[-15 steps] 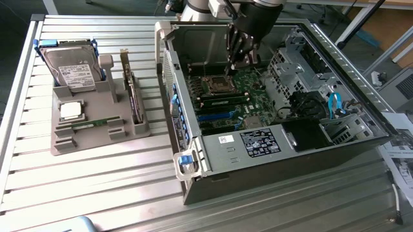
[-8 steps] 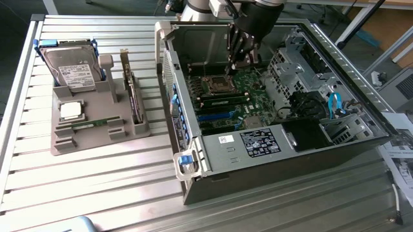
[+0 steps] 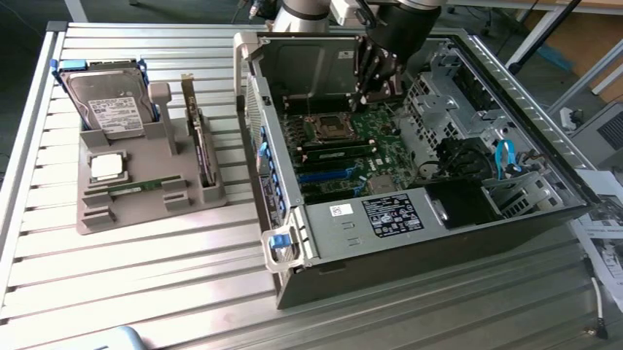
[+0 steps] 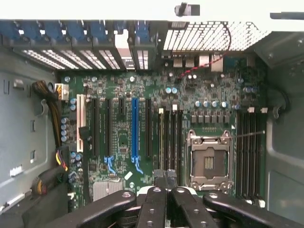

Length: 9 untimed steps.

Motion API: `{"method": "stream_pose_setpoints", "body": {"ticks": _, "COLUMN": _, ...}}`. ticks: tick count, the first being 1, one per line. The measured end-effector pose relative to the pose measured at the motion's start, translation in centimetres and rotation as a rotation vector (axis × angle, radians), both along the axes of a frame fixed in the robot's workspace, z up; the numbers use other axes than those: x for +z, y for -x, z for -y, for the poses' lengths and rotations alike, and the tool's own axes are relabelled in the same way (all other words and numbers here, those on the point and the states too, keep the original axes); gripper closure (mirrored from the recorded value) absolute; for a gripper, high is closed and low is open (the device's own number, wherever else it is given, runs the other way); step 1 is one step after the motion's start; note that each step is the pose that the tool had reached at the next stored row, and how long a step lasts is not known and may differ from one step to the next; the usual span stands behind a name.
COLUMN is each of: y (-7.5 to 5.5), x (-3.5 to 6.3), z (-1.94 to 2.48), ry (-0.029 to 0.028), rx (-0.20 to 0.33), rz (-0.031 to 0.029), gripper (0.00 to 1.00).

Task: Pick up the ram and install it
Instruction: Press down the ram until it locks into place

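Slatted metal table [image 3: 146, 292], exterior view, read from that view's left to its right, all placed against the open computer case [image 3: 292, 226].

- Well to the left of the case: grey tray [image 3: 98, 219] with parts.
  - Hard drive [image 3: 107, 102] standing upright at the far end of the tray.
  - Square silver processor chip [image 3: 107, 166] lying flat nearer the camera.
  - The ram [image 3: 136, 187] lying flat in a tray slot just in front of the chip, on the camera side of it. Thin green stick, well apart from the gripper.
- Just left of the case: expansion card [image 3: 200, 146] upright on the tray's edge.
- Inside the case: green motherboard [image 3: 380, 138] exposed, processor socket [image 3: 326, 127] towards the far end.
- Gripper [image 3: 375, 93] hanging over the far part of the board, inside the case walls, beside the socket.
- Right part of the case: drive cage and blue cable [image 3: 506, 157].

Wrist view: looks straight down on the motherboard [image 4: 123, 85]. Socket [image 4: 208, 161] latch frame visible, dark memory slots on either side of it. Gripper [image 4: 166, 178] fingers pressed together, nothing seen between them, tips over the slots beside the socket.
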<state>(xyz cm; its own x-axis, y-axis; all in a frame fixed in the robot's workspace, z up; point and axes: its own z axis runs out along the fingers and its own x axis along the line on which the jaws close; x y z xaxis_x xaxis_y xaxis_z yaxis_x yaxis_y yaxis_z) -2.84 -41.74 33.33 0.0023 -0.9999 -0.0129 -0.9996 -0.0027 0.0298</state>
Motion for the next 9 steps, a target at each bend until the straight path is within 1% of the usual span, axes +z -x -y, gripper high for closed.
{"method": "stream_pose_setpoints", "body": {"ticks": 6, "y": -1.3, "x": 0.0, "z": 0.0, "ry": 0.0001, "rx": 0.0, "rz": 0.0, "gripper": 0.9}}
{"method": "stream_pose_setpoints", "body": {"ticks": 9, "y": -1.6, "x": 0.0, "z": 0.0, "ry": 0.0001, "rx": 0.0, "rz": -0.0001, "gripper": 0.9}}
